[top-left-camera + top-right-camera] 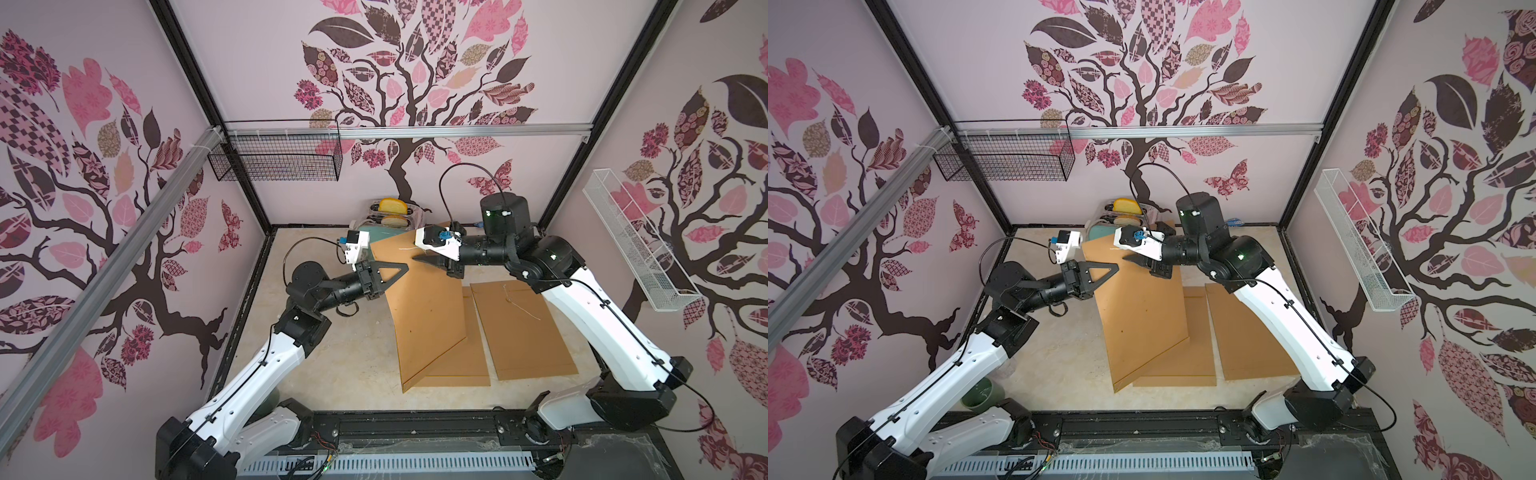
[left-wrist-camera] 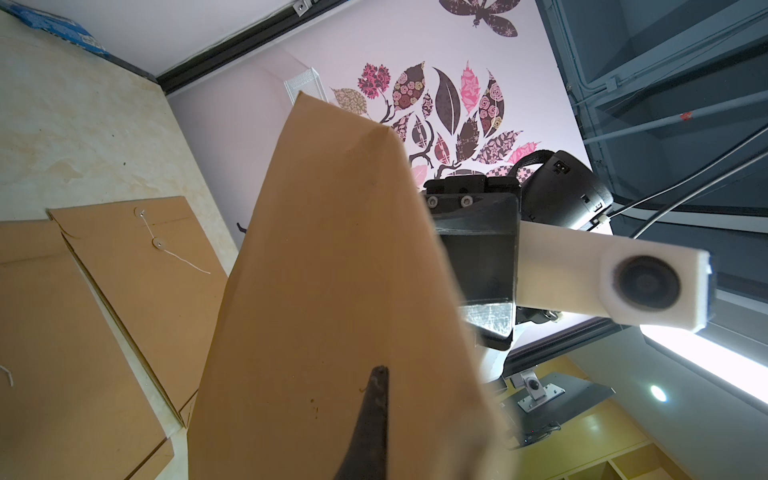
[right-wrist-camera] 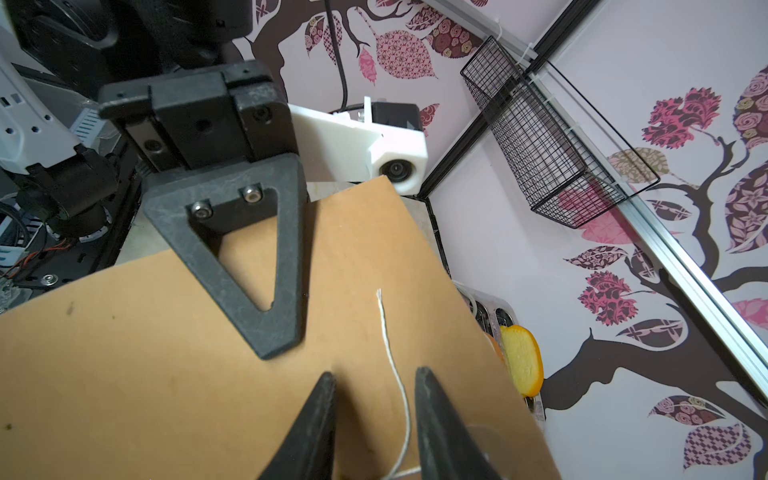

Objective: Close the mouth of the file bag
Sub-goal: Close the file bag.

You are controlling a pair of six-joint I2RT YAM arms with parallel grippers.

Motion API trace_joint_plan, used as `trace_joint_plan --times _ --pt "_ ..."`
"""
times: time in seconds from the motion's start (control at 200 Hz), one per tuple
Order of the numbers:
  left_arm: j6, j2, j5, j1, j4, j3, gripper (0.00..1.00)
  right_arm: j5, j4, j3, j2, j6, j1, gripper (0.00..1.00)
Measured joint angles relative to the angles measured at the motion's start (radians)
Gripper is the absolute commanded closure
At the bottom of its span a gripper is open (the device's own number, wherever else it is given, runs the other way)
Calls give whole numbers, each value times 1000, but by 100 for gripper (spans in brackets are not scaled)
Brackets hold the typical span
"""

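Observation:
The file bag (image 1: 419,307) is a brown paper envelope, raised at a tilt over the table in both top views, with its lower corner down near the front. My left gripper (image 1: 404,267) is shut on the bag's left edge; in the left wrist view only one dark finger (image 2: 374,415) shows against the bag (image 2: 332,270). My right gripper (image 1: 417,258) hovers at the bag's upper part, open. In the right wrist view its jaws (image 3: 376,374) stand apart, and the bag's white string (image 3: 388,345) runs loosely between them.
Two more brown file bags lie flat: one under the raised bag (image 1: 453,365), one to its right (image 1: 523,328) with a loose string. A toaster with bread (image 1: 392,212) stands at the back. Wire baskets hang on the back (image 1: 274,160) and right (image 1: 636,241) walls.

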Motion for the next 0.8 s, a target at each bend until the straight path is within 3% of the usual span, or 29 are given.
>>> trace_joint_plan --times 0.17,0.33,0.475,0.615,0.8 --pt "0 0 -2 0 -10 0 100 19 -1 -1 2 -2 0 71" --pt "0 0 -5 0 -11 0 100 26 1 -2 2 -8 0 86" --pt "1 -1 -8 0 -12 0 100 27 19 -19 -1 -1 0 90" --pt "0 -1 -12 1 -29 0 100 22 50 -60 -8 6 0 100" --pt "1 -1 -13 1 -45 0 100 24 121 -146 -51 34 0 100"
